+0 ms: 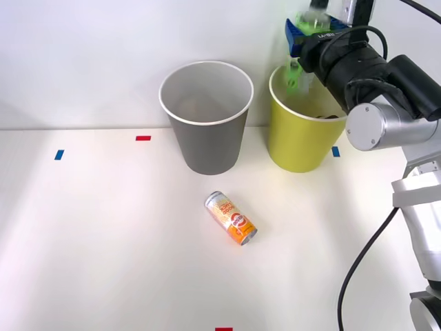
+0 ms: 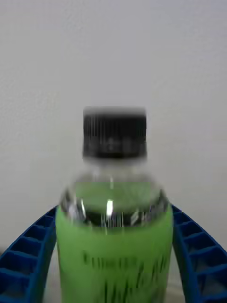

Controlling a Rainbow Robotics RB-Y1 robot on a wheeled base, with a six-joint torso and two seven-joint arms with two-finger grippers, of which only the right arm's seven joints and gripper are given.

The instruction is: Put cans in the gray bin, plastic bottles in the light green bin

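Two bins were seen standing side by side at the back of the white table (image 1: 103,241), close to the wall: a gray bin (image 1: 207,134) to the left and a light green bin (image 1: 296,141) to the right, near each other but not touching. Three small tape marks were stuck on the table near them, a red one (image 1: 142,138) and two blue ones (image 1: 58,154), and another red mark (image 1: 224,329) was seen at the near edge. One can (image 1: 231,218) was lying on its side in front of the bins, well apart from both. One bottle (image 2: 113,227) was counted, in the air above the green bin's rim, blurred in the front view. The gripper (image 1: 311,31) was opening around the bottle, one blue ribbed finger (image 2: 28,260) on each side of the green label. The black cap (image 2: 114,132) was seen pointing away from the wrist, clear of the fingers. The right arm (image 1: 375,76) was stretched over the green bin's right side, hiding part of its rim.
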